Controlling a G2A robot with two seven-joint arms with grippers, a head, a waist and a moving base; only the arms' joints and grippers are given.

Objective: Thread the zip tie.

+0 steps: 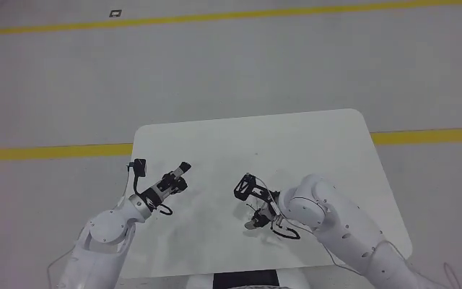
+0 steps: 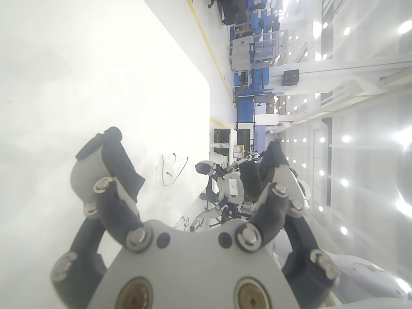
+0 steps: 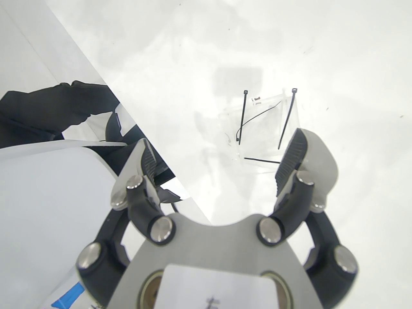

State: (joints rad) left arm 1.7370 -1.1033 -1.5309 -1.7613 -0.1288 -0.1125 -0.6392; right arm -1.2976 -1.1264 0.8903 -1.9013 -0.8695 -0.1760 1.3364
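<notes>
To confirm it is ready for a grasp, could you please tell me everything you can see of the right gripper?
The right gripper, grey metal with black linkages, has two fingers faced with black ribbed rubbery pads. Its jaws stand wide open and hold nothing. It hangs over the white table, pointing at several thin black plastic zip ties lying loose there.

Black zip ties (image 3: 287, 115) against a white surface (image 1: 303, 144). The left tool (image 2: 193, 144) and right tool (image 3: 220, 149) are silver-grey with black links. The right tool's pads (image 3: 289, 154) are black and ribbed. The grey floor (image 1: 216, 72) has yellow stripes (image 1: 216, 16).
</notes>
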